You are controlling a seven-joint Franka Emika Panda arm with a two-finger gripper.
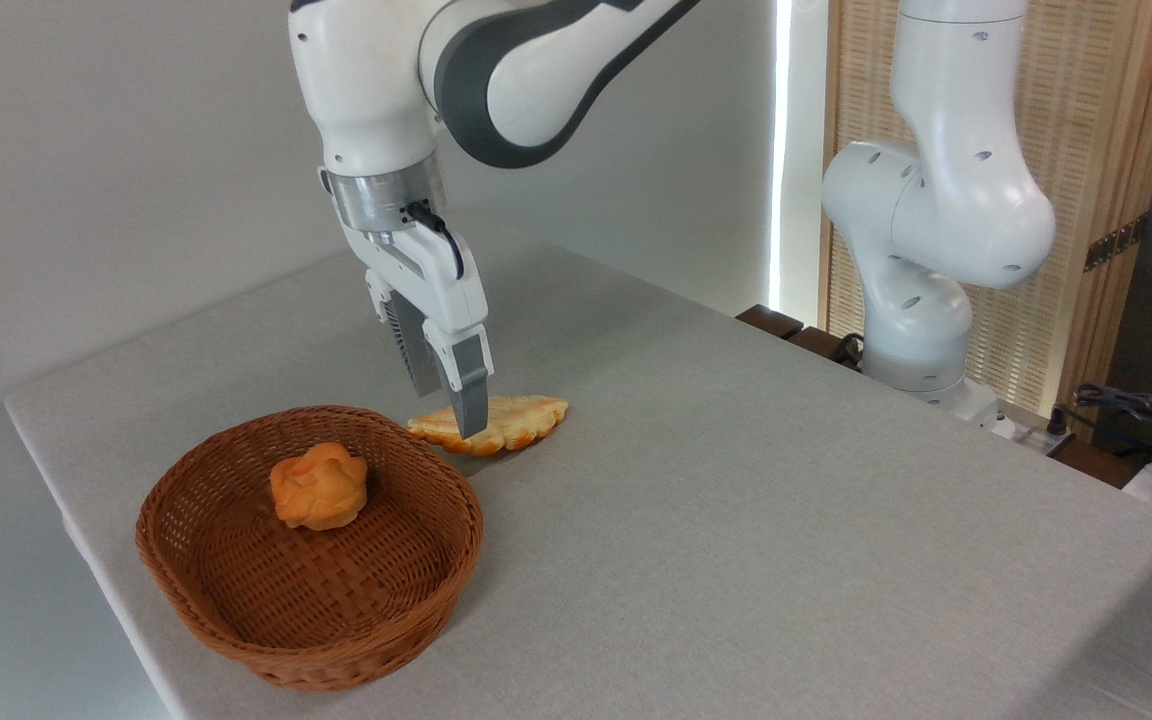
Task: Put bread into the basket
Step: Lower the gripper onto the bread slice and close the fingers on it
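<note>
The bread [524, 413], a flat leaf-shaped pastry with golden scalloped edges, lies on the grey table just behind the right rim of the basket [391, 610]. The basket is round, brown wicker, at the front left. My gripper [451, 412] points down at the bread's left half. Its two fingers are apart, the nearer fingertip [473, 425] in front of the pastry and the other behind it. Whether they touch it I cannot tell.
A small knobbly orange bun [319, 487] sits inside the basket. The table's left edge [66, 500] runs close past the basket. A second white arm [921, 330] stands at the table's far right edge, with cables [1136, 410] beside it.
</note>
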